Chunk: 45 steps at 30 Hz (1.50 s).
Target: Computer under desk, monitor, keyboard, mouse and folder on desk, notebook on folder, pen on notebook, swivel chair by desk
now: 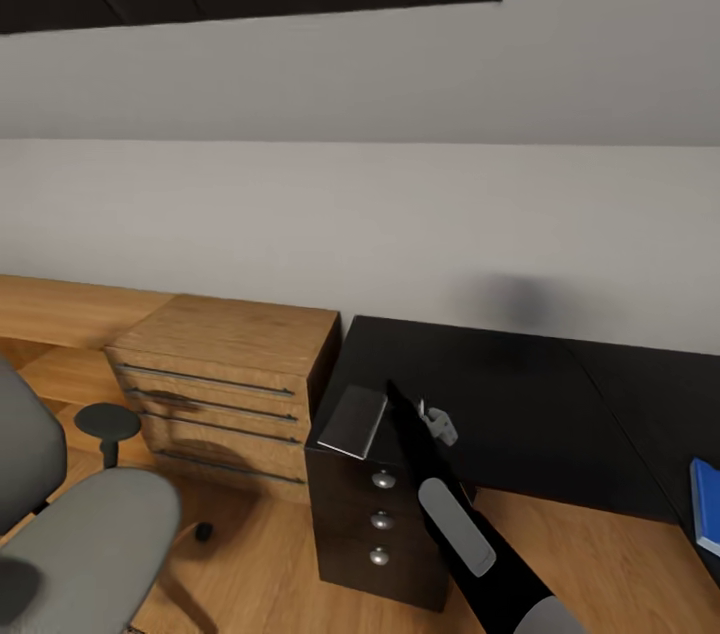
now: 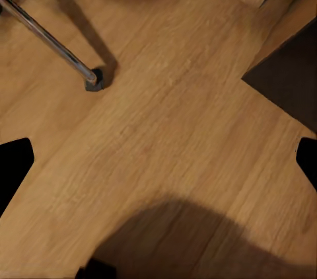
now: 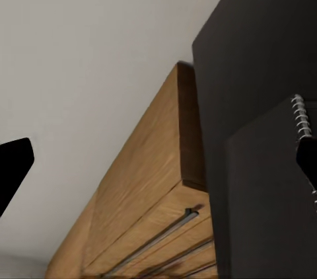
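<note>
At the far left of the head view the swivel chair (image 1: 70, 524) shows its grey seat and one black armrest, standing apart from the worktop (image 1: 500, 394) with a light-wood chest of drawers (image 1: 225, 384) between them. In the left wrist view a chrome chair leg (image 2: 49, 41) ends in a castor on the plank floor (image 2: 172, 133); the left tool (image 2: 158, 160) hangs over bare boards with its dark fingertips spread wide and nothing between them.

Further right, the grey notebook (image 1: 353, 421) lies at the worktop's left end, above the dark drawer unit (image 1: 380, 524), one corner overhanging the edge. The right arm reaches up to it, and the right tool (image 3: 162, 160) also looks spread, the notebook's spiral binding (image 3: 300, 120) just beside one fingertip; whether a pad touches the cover I cannot tell.

At the far right edge the blue folder (image 1: 706, 504) rests on the worktop, well apart from the notebook.

The risk, as I judge it: the notebook is thin and flat on a glossy top, so a shallow pinch could slide it off the overhanging corner to the floor.
</note>
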Available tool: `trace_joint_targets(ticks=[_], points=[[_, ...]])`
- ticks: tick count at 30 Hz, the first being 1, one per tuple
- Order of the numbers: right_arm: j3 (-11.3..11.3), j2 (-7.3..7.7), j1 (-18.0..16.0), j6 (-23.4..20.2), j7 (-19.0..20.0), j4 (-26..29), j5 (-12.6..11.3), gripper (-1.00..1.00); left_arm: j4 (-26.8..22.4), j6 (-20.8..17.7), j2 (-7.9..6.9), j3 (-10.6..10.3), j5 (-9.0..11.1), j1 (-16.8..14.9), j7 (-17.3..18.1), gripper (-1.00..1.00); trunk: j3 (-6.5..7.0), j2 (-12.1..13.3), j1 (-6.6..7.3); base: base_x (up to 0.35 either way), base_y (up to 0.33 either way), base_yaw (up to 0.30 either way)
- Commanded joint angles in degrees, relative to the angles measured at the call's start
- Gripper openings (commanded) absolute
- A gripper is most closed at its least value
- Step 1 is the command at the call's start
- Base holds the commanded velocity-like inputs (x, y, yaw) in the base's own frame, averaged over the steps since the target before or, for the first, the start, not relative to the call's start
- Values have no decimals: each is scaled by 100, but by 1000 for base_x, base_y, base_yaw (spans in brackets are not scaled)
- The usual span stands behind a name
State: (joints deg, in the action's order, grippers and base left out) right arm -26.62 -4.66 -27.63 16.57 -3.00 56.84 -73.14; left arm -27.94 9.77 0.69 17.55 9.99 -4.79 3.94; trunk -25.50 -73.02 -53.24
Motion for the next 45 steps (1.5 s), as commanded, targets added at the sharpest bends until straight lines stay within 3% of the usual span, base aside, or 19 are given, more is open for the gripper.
trace_joint_targets(ticks=[1, 29, 31, 36, 45], points=[[-21, -5, -5, 39, -25, 2, -26, 100, 17, 5, 4, 27, 55, -5, 39, 100, -2, -4, 0, 0, 0, 248], [-25, -38, -6, 39, -20, -8, 63, 100, 70, 38, 9, 25, 54, -5, 57, 100, 108, -4, 0, 0, 0, 248], [-27, -42, -5, 36, -25, -7, 316, 100, 57, 42, 10, 20, 48, -5, 81, 100, 109, -4, 0, 0, 0, 248], [-46, -48, -6, 32, -25, -6, 522, 100, -78, 79, 16, 14, 50, -5, 79, 100, 110, -4, 0, 0, 0, 248], [-118, -13, -6, -15, -20, 25, 642, 100, -492, 89, 27, 23, 61, -5, 65, 100, 111, -4, 0, 0, 0, 107]])
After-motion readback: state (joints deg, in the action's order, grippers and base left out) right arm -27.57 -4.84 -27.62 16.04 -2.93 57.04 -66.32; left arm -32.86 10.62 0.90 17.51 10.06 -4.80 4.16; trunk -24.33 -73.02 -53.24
